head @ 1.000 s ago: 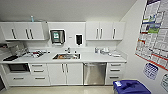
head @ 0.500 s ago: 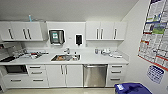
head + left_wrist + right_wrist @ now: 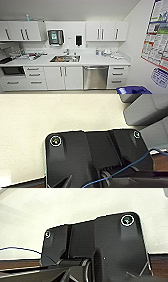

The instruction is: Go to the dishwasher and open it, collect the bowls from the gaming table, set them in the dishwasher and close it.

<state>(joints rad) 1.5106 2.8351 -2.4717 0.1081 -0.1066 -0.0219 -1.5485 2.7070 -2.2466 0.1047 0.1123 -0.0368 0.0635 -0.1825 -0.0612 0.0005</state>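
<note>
The dishwasher (image 3: 95, 77) is a steel-fronted unit under the white counter, straight ahead and a little right of centre. Its door is closed, with a bar handle along the top edge. It sits between white cabinet doors (image 3: 63, 78) and a stack of white drawers (image 3: 117, 77). The bowls and the gaming table are out of view. Each wrist view shows the arm's own dark plate in front of the pale floor.
A sink (image 3: 65, 59) is set in the counter left of the dishwasher, and a dark microwave (image 3: 13, 71) sits low at far left. A blue bin (image 3: 133, 90) stands on the floor at lower right. The right wall carries posters (image 3: 156, 45).
The whole kitchen has slid slightly down in the head view and looks a little nearer, so the camera has moved. The dishwasher door stays closed.
</note>
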